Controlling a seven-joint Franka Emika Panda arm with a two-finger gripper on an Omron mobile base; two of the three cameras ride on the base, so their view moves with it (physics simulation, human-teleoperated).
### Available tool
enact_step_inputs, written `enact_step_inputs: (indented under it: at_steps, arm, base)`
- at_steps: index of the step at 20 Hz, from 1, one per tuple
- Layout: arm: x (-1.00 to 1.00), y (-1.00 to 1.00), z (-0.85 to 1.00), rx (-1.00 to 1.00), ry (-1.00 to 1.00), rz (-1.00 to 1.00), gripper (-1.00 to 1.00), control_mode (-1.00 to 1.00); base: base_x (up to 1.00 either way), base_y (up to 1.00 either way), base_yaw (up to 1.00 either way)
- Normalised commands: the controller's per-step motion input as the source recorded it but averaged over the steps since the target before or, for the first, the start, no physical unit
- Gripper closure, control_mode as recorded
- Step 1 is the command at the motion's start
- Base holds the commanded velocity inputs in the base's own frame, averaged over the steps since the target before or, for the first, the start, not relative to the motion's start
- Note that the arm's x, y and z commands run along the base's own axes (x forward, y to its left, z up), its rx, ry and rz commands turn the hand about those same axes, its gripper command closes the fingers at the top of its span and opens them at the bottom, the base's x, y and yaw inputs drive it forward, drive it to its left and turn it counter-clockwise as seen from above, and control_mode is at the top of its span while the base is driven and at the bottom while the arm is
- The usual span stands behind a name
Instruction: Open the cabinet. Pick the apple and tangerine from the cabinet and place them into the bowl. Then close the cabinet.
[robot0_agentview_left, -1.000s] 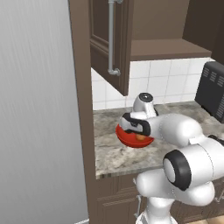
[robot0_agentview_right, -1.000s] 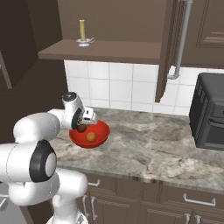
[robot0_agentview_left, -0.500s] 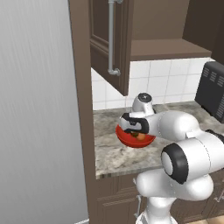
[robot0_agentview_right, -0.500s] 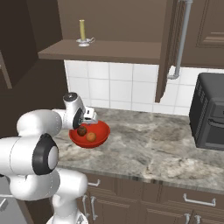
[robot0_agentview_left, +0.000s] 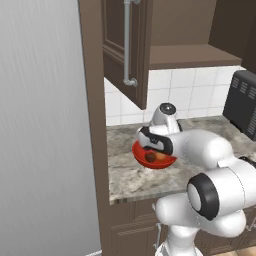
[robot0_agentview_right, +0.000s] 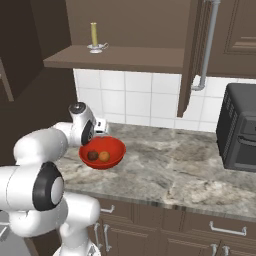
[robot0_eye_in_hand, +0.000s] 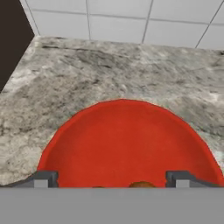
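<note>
Hand view: tangerine (robot0_eye_in_hand: 140, 184) sliver, perhaps; end effector (robot0_eye_in_hand: 112, 179) fingertips barely visible.

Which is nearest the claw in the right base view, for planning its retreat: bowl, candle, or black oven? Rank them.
From the claw:
1. Bowl, just below it on the counter.
2. Candle, up on the cabinet shelf.
3. Black oven, far along the counter.
</note>
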Motion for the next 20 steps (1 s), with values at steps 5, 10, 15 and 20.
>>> enact_step_inputs:
  at_steps: [5, 10, 15, 20]
  arm:
    - [-0.72, 0.00, 1.00, 0.00, -0.28, 0.01, -1.00, -1.00]
    - [-0.95, 0.00, 1.00, 0.00, -0.34, 0.04, -1.00, -1.00]
    - [-0.86, 0.00, 1.00, 0.05, -0.29, 0.04, -1.00, -1.00]
    - [-0.88, 0.00, 1.00, 0.07, -0.26, 0.05, -1.00, -1.00]
  base:
    - [0.00, 0.00, 0.00]
    - [0.00, 0.00, 0.00]
    - [0.00, 0.00, 0.00]
    - [0.00, 0.00, 0.00]
